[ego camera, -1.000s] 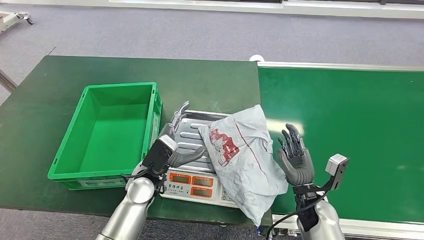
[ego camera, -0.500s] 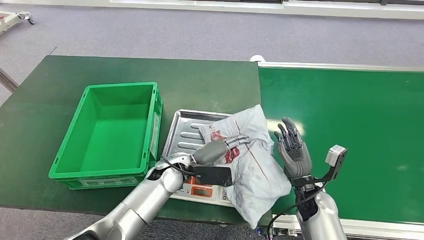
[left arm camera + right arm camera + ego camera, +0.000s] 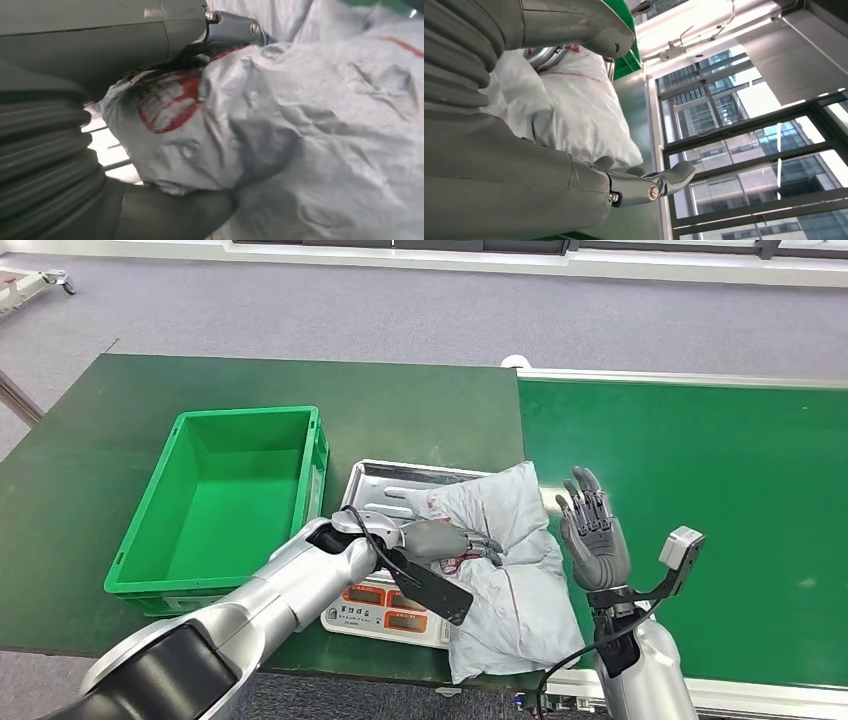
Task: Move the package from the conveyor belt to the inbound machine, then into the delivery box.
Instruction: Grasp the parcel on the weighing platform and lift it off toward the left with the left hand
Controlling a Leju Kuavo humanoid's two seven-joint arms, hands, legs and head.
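The package (image 3: 510, 560), a crumpled grey bag with red print, lies on the metal tray (image 3: 380, 482) of the inbound machine (image 3: 385, 612) and overhangs the tray's right and front edges. My left hand (image 3: 452, 540) reaches across the tray and grips a fold of the bag at the red print. In the left wrist view the thumb (image 3: 185, 215) lies under the package (image 3: 310, 130) and a finger (image 3: 235, 25) lies over it. My right hand (image 3: 593, 540) stands upright and open just right of the bag, palm toward it. The right wrist view has the package (image 3: 574, 100) in front of that palm.
The empty green delivery box (image 3: 245, 416) stands on the dark green table (image 3: 420, 410), left of the machine. The green conveyor belt (image 3: 700, 500) runs along the right side. Grey floor lies beyond the table.
My left arm has swung from beside the box across the machine onto the package and taken hold of it. The bag has slumped flatter. My right hand has barely moved.
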